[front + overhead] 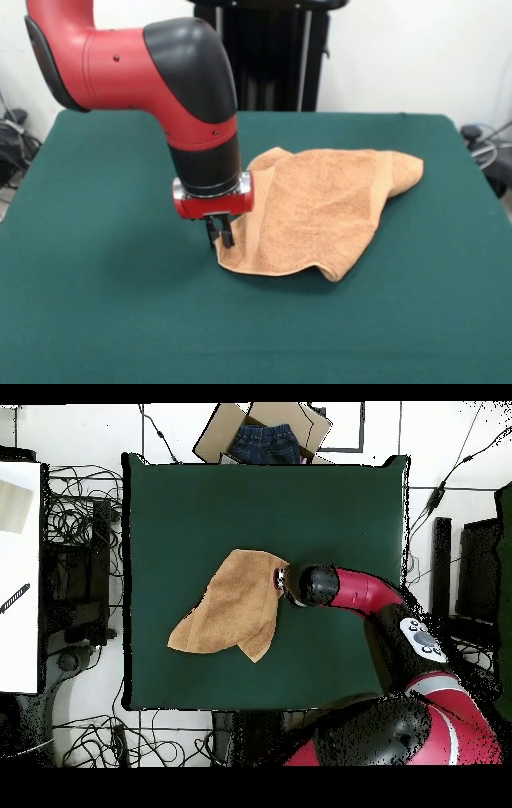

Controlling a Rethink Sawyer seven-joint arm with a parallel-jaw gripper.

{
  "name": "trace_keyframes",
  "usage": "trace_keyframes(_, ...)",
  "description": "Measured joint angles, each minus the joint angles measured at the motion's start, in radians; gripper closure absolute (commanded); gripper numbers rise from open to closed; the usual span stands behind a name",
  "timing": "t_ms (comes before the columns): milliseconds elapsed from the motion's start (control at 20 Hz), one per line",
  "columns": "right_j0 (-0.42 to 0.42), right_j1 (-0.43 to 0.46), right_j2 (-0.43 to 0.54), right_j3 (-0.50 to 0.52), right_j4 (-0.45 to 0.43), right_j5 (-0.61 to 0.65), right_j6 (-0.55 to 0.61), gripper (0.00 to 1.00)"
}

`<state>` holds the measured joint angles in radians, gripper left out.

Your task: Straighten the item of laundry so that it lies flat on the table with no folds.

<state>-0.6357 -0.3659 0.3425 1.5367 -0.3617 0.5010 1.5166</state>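
The gripper [219,233] was seen closed at the corner of the folded towel [320,212], so that corner probably needed to be pulled outward across the table [96,304].

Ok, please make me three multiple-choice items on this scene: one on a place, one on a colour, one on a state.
1. Where is the pincer?
A. at the towel's edge
B. far from the towel, at a table corner
C. off the table

2. What colour is the table top?
A. white
B. dark green
C. red

3. How does the towel lie?
A. flat and square
B. rolled into a tube
C. crumpled, with folds

Answers: 1 A, its tips come down beside the towel's edge in the front view. 2 B, green shows all round the towel. 3 C, one end is bunched and a corner is folded over.
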Motion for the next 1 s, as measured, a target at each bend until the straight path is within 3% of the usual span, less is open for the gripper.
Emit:
trace_keyframes(500, -0.044, -0.007, 0.042, 0.0, -0.001, 0.06, 0.0, 1.0)
trace_keyframes(1000, -0.096, -0.086, 0.12, 0.024, -0.002, 0.204, -0.016, 1.0)
